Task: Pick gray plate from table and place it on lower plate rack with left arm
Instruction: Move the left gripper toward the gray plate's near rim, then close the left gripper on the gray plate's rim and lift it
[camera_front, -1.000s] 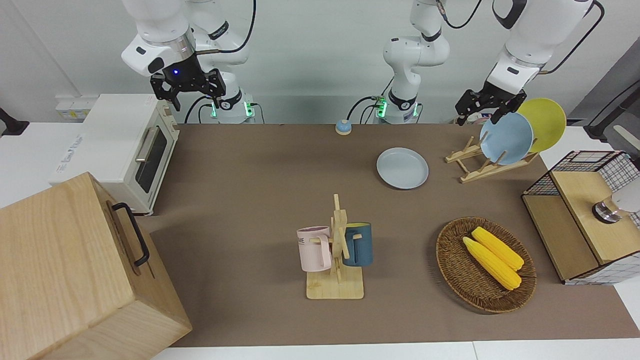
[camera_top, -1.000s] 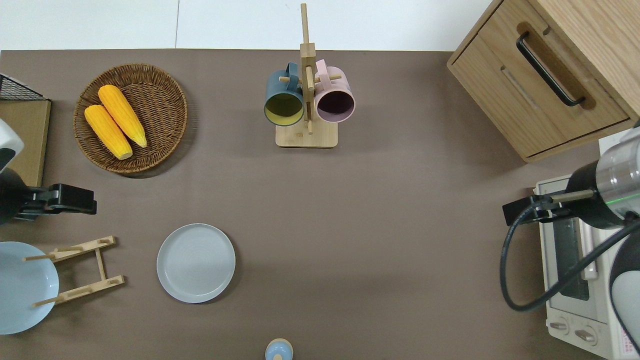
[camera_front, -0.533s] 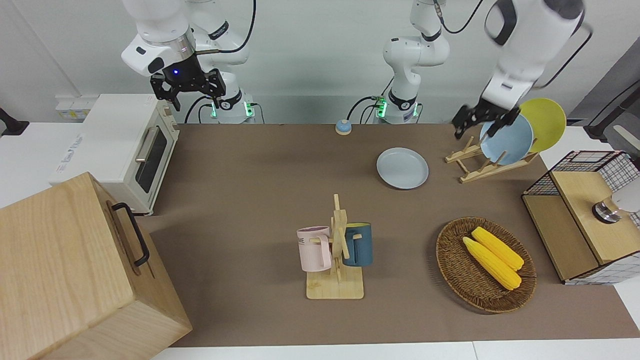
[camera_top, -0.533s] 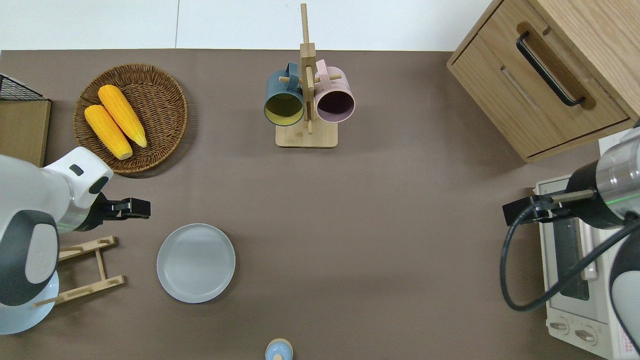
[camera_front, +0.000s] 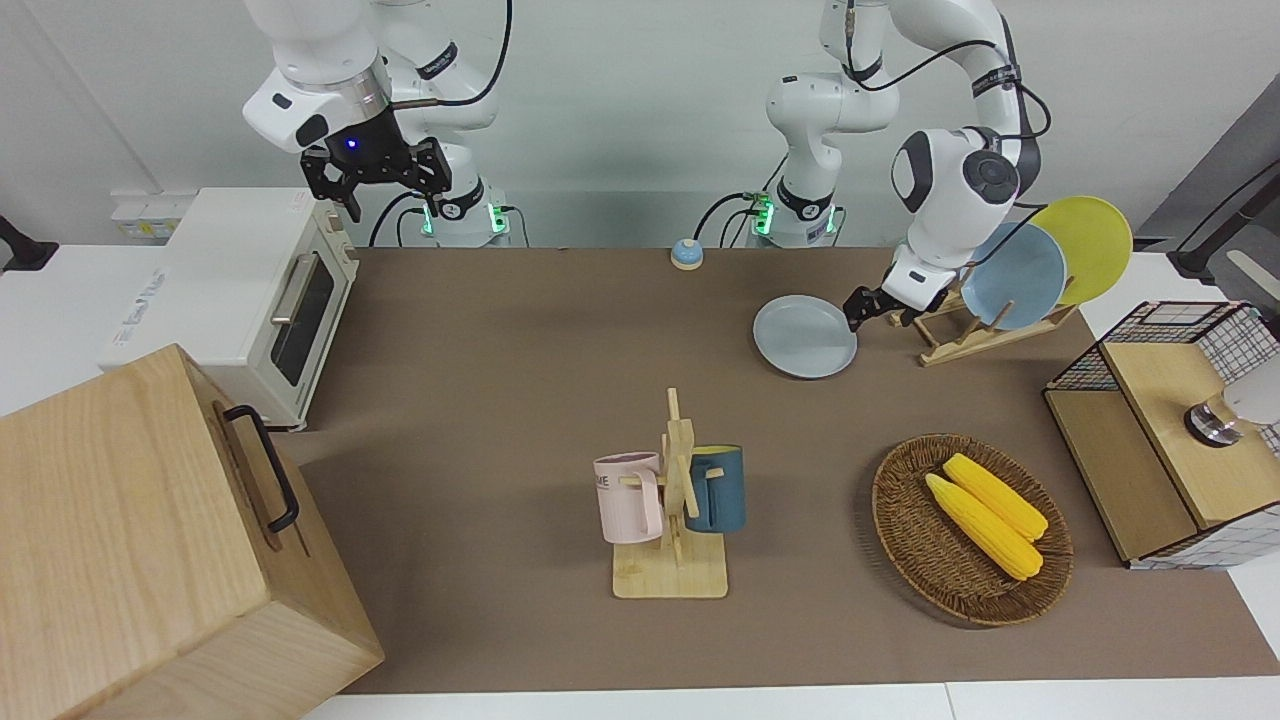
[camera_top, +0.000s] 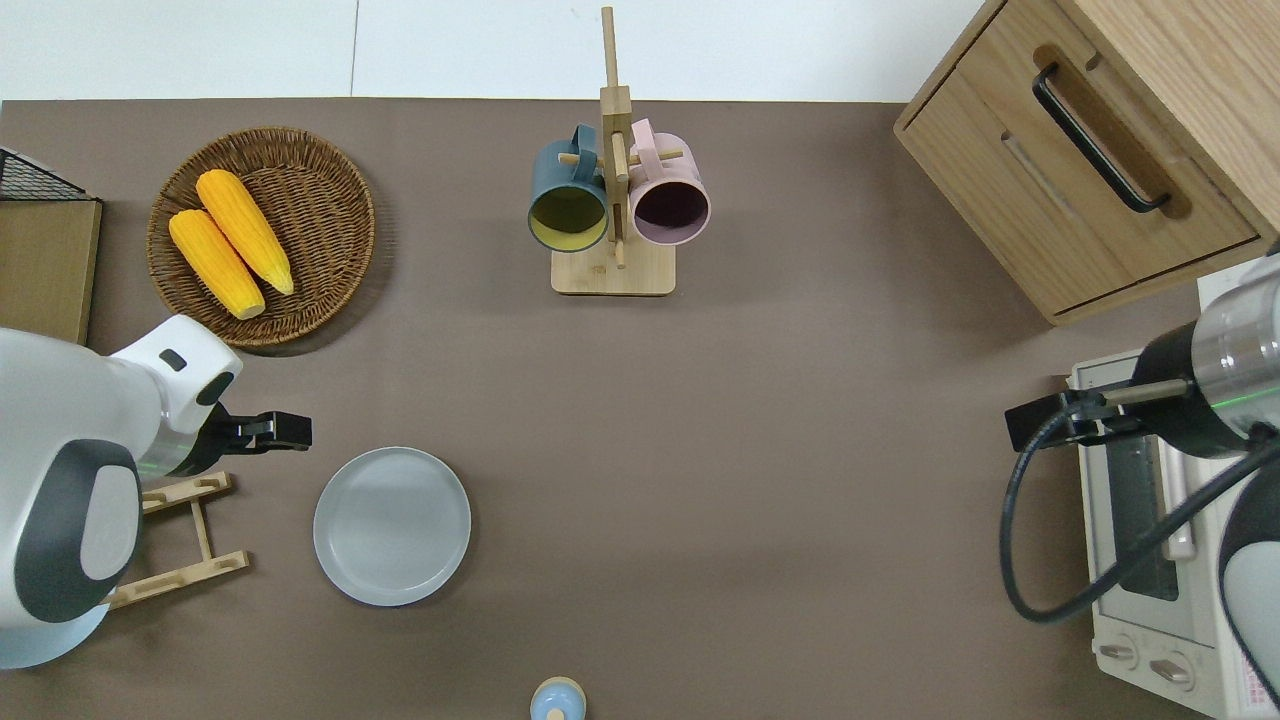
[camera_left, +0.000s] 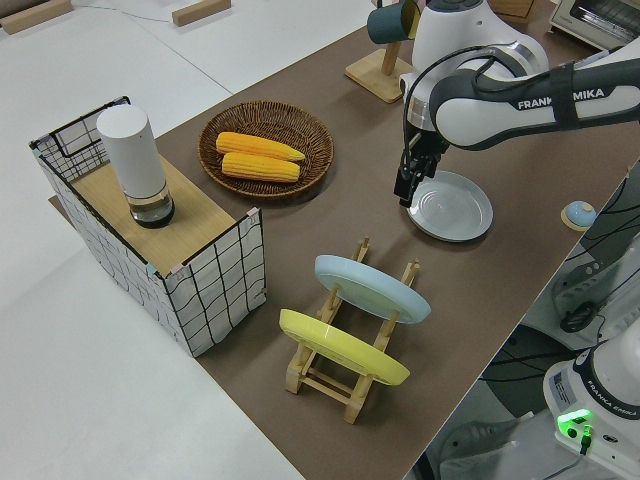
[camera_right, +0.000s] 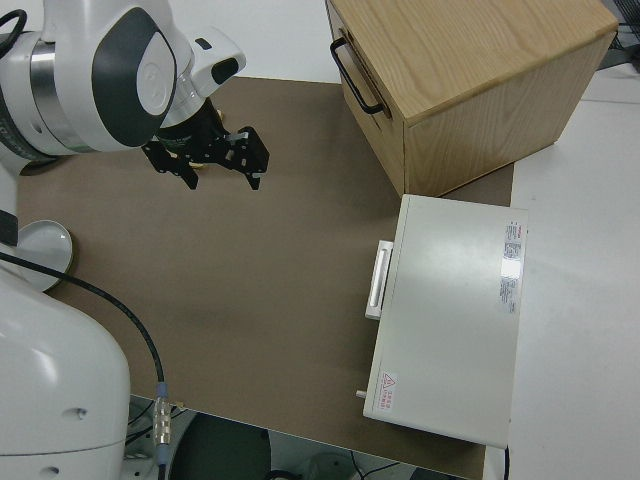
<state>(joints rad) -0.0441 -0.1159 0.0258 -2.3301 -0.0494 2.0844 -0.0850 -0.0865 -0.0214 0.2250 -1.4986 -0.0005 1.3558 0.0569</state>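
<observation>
The gray plate (camera_front: 805, 337) (camera_top: 392, 525) (camera_left: 455, 205) lies flat on the brown table (camera_front: 500, 400). My left gripper (camera_front: 882, 318) (camera_top: 272, 434) (camera_left: 408, 188) is open and empty. It hangs low, fingers down, just beside the plate's rim toward the left arm's end of the table, between the plate and the rack. The light-wood plate rack (camera_front: 950, 335) (camera_top: 190, 545) (camera_left: 345, 370) holds a sky-blue plate (camera_front: 1015, 275) (camera_left: 370, 288) and a yellow plate (camera_front: 1090, 245) (camera_left: 340, 345) in its upper slots. Its lower pegs are bare. My right gripper (camera_front: 375, 185) (camera_right: 205, 165) is parked.
A wicker basket (camera_front: 900, 540) with two corn cobs lies farther from the robots than the rack. A mug stand (camera_front: 675, 500) holds two mugs mid-table. A wire-and-wood box (camera_front: 1160, 420), a toaster oven (camera_front: 240, 290), a wooden cabinet (camera_front: 130, 540) and a small bell (camera_front: 686, 254) stand around.
My left arm has swung away from above the rack and come down beside the gray plate's rim. The plate and the right arm have not moved.
</observation>
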